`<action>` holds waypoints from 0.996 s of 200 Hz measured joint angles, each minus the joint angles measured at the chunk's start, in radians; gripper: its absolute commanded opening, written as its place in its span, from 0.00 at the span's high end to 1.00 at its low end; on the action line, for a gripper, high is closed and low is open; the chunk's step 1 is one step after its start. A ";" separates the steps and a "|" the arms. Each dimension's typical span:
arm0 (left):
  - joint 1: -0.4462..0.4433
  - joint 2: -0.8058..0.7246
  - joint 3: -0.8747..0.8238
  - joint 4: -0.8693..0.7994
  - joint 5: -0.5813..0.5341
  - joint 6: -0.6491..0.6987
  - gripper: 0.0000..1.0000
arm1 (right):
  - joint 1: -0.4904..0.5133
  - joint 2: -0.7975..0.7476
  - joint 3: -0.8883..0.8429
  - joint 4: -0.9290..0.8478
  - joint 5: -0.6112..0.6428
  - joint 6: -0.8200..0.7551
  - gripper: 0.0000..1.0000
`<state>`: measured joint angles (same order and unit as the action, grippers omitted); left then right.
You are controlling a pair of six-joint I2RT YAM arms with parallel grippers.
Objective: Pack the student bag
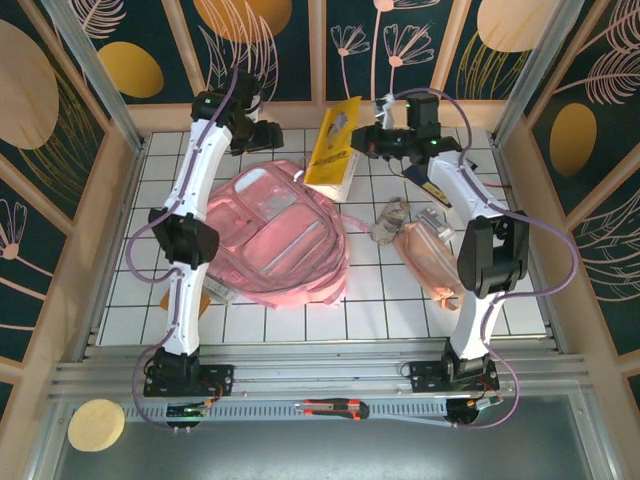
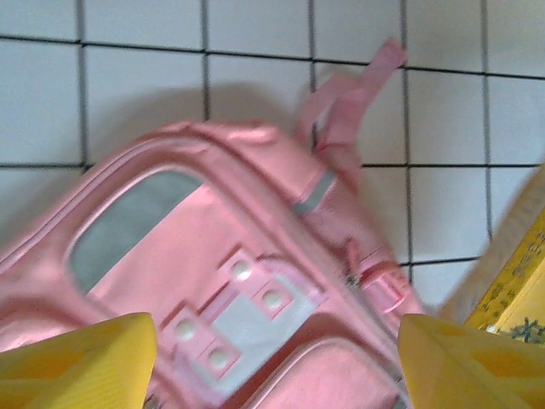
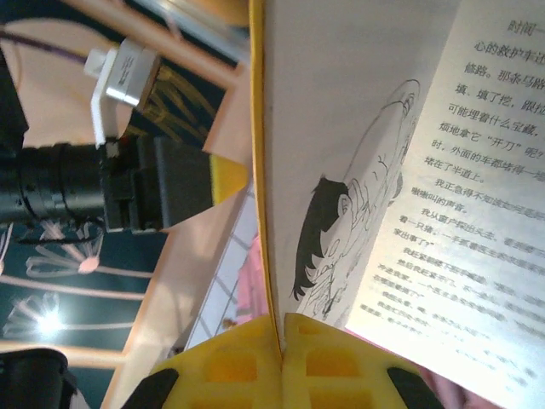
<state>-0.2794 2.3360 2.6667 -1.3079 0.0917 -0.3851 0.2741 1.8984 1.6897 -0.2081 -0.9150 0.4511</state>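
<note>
Pink fabric at the centre of the white-tiled desk point(image 1: 520, 300): the student bag point(image 1: 275, 235). Lies flat, front pockets up, top handle toward the far wall, left edge passing under the left arm point(image 1: 190, 240). Above the bag's upper end, left jaws spread wide with nothing between them, yellow fingers point(image 2: 77, 362) at both lower corners of the left wrist view. Between those fingers on the bag: a translucent pocket window, a pale patch with white snaps, a grey reflective strip.

To the right, right jaws clenched on an open book point(image 1: 335, 150), yellow cover outward. Stands upright and tilted just beyond the bag's far right corner; contact between its lower edge and the desk impossible to tell. From the right wrist, yellow fingertips point(image 3: 230, 375) pressed together on the edge of the cover, beside a page of printed Chinese text and a line drawing of a dark-haired figure.

Right of the bag and apart from it, a crumpled clear-grey item point(image 1: 388, 222); just beside that, on the near side, a slim pale-pink pouch point(image 1: 430, 258), partly under the right arm point(image 1: 480, 250). On the metal rail at the near edge, an orange-and-black cutter point(image 1: 335, 408). Further left, below the rail, a yellow disc point(image 1: 95, 425).
</note>
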 measured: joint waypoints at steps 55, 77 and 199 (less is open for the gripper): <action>0.015 -0.589 -1.044 0.265 -0.002 -0.085 0.24 | 0.146 0.000 -0.145 0.095 -0.066 0.055 1.00; 0.041 -0.748 -1.322 0.470 0.091 -0.147 0.23 | 0.153 0.001 -0.195 0.134 -0.098 0.084 1.00; 0.109 -0.944 -2.059 1.667 0.609 -0.654 0.24 | 0.212 0.001 -0.322 0.533 -0.270 0.357 1.00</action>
<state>-0.1707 1.3918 0.6075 0.3588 0.7006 -1.0389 0.4866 1.8996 1.3682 0.3248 -1.1847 0.8085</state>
